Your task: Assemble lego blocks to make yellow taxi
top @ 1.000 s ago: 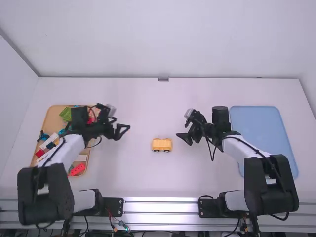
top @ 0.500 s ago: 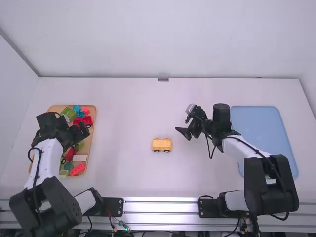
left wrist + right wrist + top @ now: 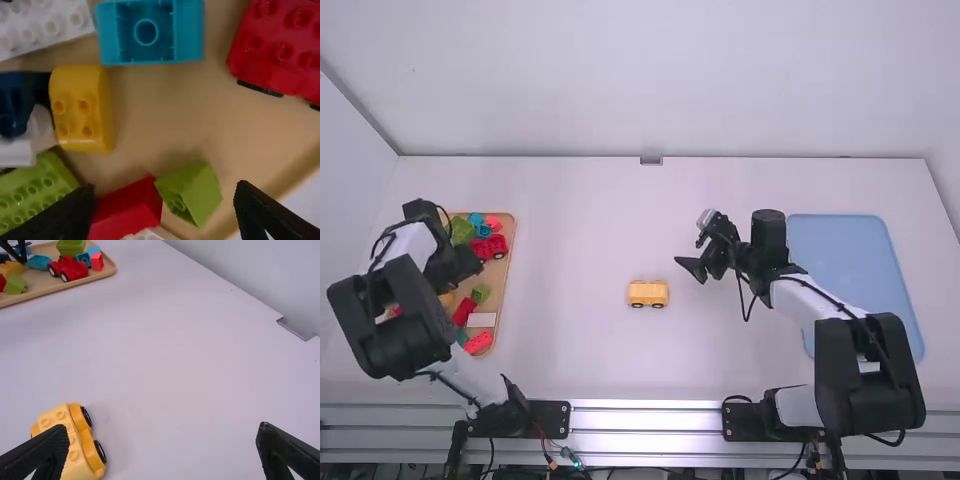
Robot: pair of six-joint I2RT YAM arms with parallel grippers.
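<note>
Where the tan tray [image 3: 491, 335] comes nearest to you, a red studded block [image 3: 478, 342] lies, with a white plate [image 3: 482, 320] just beyond it. Farther in, you have a small green block [image 3: 480, 293] and, on the same tray, the yellow curved block [image 3: 82, 107], bright and glossy, with 1 rounded end and 4 studs showing.

Out on the worktop [image 3: 590, 340], between that tray and the blue tray [image 3: 850, 260], the yellow car base [image 3: 648, 293] stands on its wheels. You can see its warm yellow body, round studs on top, and 2 rounded arches over 2 black wheels along 1 side.

Slightly farther from you, beyond and to the right of the base, is your right gripper [image 3: 689, 271]; its fingers are spread wide with nothing between them. Your left gripper [image 3: 466, 264] is over the tan tray, its fingers apart too, holding nothing. Past it sits the red car [image 3: 490, 246] on black wheels, and near the tray's far end are a green box [image 3: 462, 229] and a teal piece [image 3: 478, 226].
</note>
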